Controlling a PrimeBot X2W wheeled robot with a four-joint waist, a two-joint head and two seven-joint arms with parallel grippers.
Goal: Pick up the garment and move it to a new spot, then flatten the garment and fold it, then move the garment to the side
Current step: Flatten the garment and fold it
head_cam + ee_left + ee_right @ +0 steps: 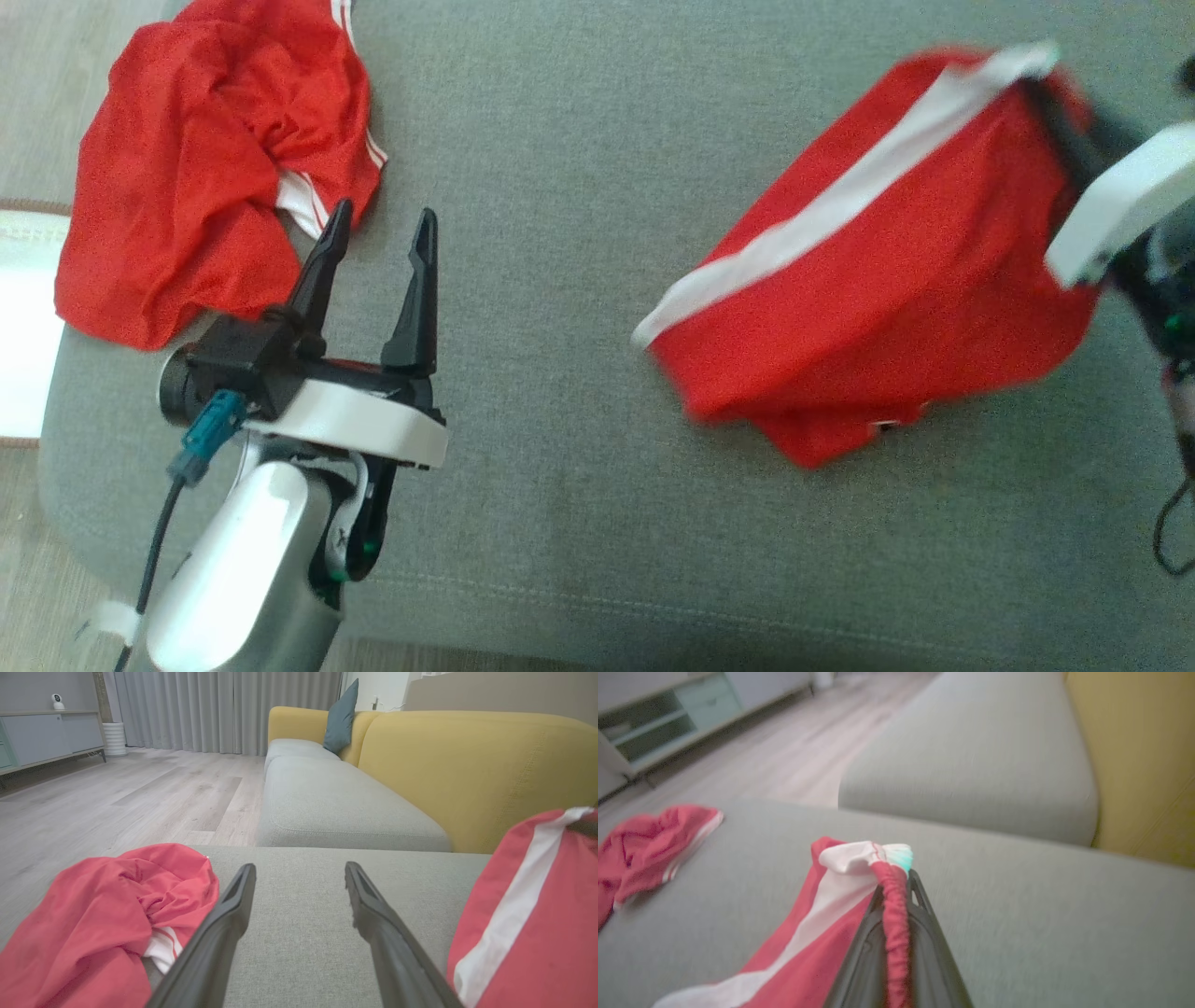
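Barely started. Right gripper point(901, 882) is clamped tight on the shorts point(887, 280) by the waistband, at 3 o'clock on the cushion point(560, 140). Left gripper point(383, 233) is wide open, empty, at 8 o'clock. Moving, flattening and folding are all left to do.

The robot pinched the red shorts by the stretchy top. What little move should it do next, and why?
Probably raise the right gripper a little. It is shut on the elastic waistband of the red shorts, whose lower part seems to trail on the grey cushion, so a lift would free them for carrying. The left gripper is open and empty.
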